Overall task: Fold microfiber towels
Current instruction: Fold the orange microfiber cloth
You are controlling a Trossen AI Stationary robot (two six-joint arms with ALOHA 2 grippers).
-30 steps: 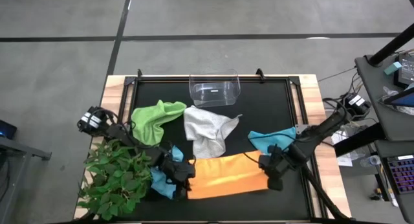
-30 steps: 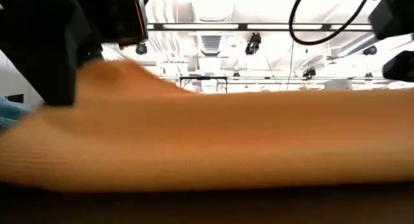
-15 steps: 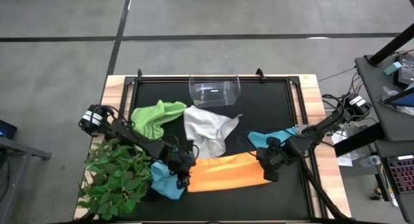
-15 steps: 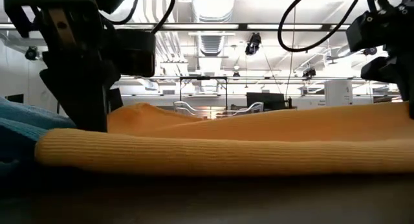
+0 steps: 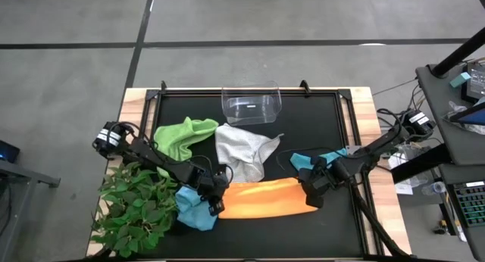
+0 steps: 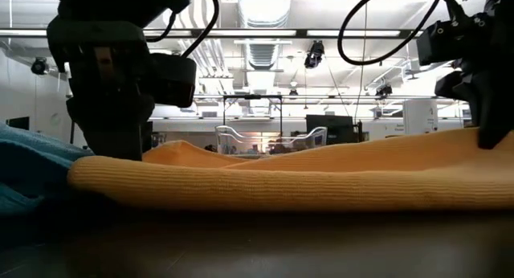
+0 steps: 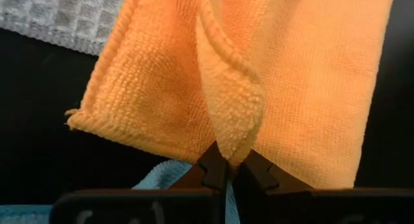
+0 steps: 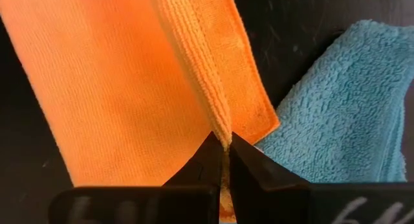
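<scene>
Orange towel (image 5: 263,199) lies at table front, long axis left-right, light blue towel (image 5: 192,210) touching its left end, teal towel (image 5: 322,162) by its right, grey-white towel (image 5: 241,157) just behind. Left gripper (image 5: 215,204) pinched on its left edge, right gripper (image 5: 309,198) on the right edge. Plant (image 5: 136,207) crowds the left arm.

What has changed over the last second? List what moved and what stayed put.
Both hands, the left hand and right hand, carried the near edge of the yellow-orange microfiber towel away from the table's front edge, over itself, so the towel now looks narrower. Both remain shut on it. The lime green towel, pale grey-white towel, teal towel, light blue towel and clear plastic bin did not move.
</scene>
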